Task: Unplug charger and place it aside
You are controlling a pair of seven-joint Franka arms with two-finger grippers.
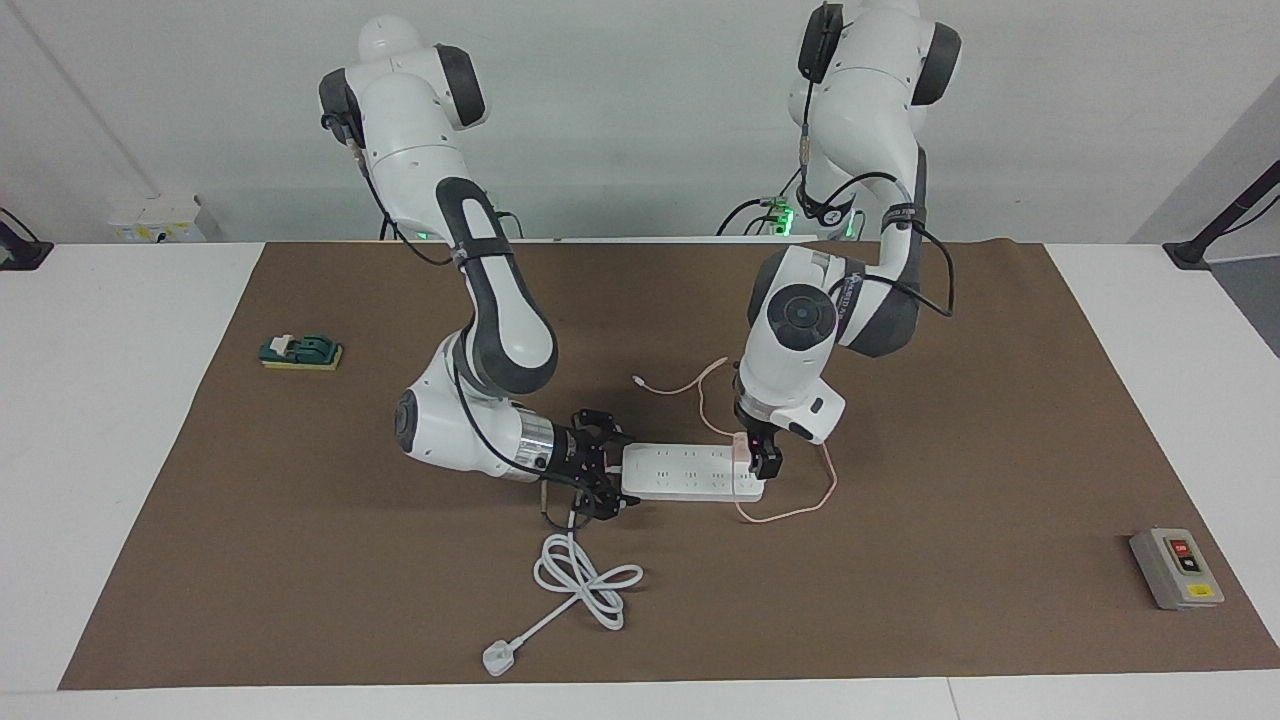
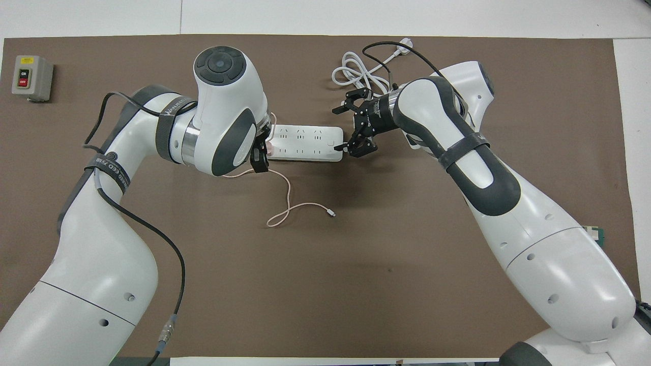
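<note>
The charger point(image 1: 741, 446) is a small pale pink cube plugged into the white power strip point(image 1: 685, 472) at its end toward the left arm. It also shows in the overhead view point(image 2: 270, 148). Its thin pink cable point(image 1: 800, 508) loops on the mat point(image 2: 289, 198). My left gripper point(image 1: 765, 465) points straight down and is open around the charger, hiding most of it. My right gripper point(image 1: 612, 465) is open, with its fingers spread around the strip's end toward the right arm point(image 2: 343, 128).
The strip's thick white cord point(image 1: 585, 580) lies coiled farther from the robots, ending in a white plug point(image 1: 497, 658). A grey box with buttons point(image 1: 1175, 568) sits toward the left arm's end of the table. A green block point(image 1: 300, 352) lies toward the right arm's end.
</note>
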